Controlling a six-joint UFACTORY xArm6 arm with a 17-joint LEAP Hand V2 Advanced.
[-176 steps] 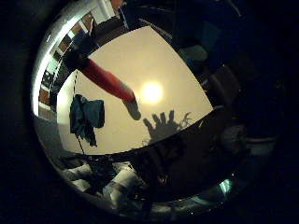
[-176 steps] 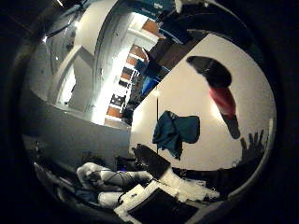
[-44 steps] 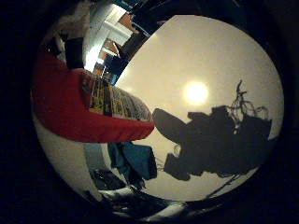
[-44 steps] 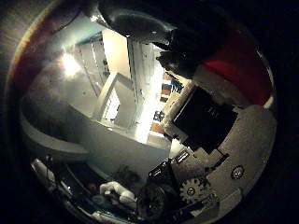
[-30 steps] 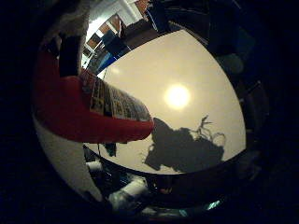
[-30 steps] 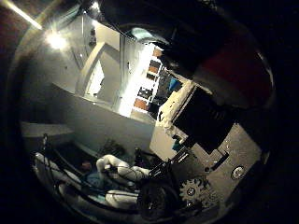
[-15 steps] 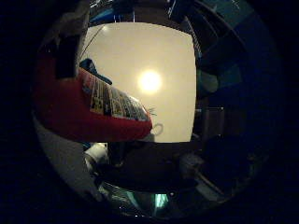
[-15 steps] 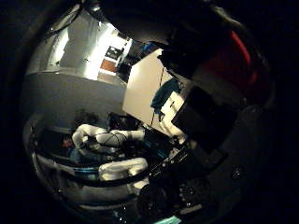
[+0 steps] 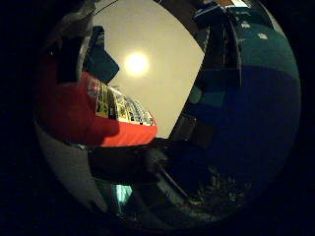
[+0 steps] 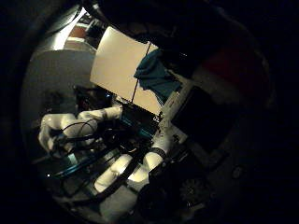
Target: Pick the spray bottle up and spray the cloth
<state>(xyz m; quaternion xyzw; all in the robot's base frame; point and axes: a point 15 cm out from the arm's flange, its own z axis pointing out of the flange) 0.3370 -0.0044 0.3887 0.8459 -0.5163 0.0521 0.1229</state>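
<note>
We are seeing the red spray bottle point(image 9: 93, 115) filling the space right at the palm. Past it the pale desk point(image 9: 162, 69) is lying mostly bare, with only the teal cloth point(image 10: 156, 72) taking up room near one edge.

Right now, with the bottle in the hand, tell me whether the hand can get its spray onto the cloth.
Probably yes. The red spray bottle sits close against the palm, apparently held, and the teal cloth lies uncovered on the pale table with nothing over it. The nozzle's aim isn't visible, so the hand may need turning.

Pale table point(image 9: 162, 44) with bright light glare point(image 9: 136, 63); dim surroundings.
</note>
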